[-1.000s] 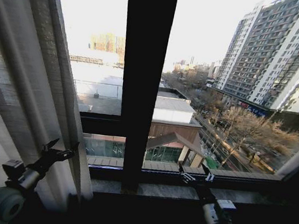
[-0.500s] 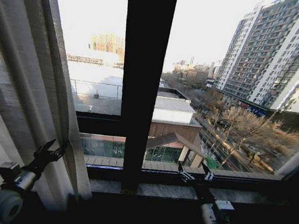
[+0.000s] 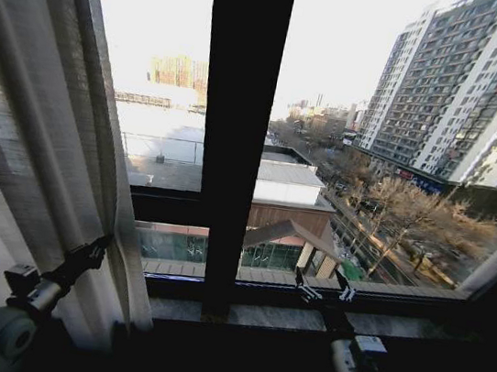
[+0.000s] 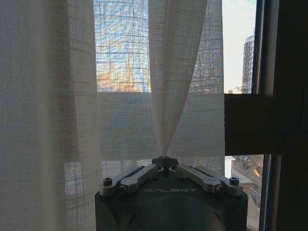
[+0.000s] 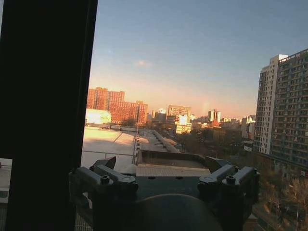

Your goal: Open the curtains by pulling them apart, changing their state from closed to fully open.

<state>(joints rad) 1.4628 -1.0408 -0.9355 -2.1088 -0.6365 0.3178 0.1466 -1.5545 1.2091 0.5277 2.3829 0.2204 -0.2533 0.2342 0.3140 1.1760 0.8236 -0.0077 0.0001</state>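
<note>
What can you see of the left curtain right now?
The left curtain is a sheer off-white panel with a fine woven grid and long vertical pleats, gathered at the window's left side so the glass beside the dark window frame is bare. Buildings show faintly through it. The left pincer is shut on a fold low down, and the cloth fans upward from that pinch.

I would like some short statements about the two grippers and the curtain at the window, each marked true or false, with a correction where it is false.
1. The left gripper is shut on a fold of the curtain. True.
2. The right gripper holds fabric too. False: it is open, in front of bare glass.
3. The curtain hangs at the window's left side. True.
4. The dark window frame bar is covered by fabric. False: it stands bare.
</note>
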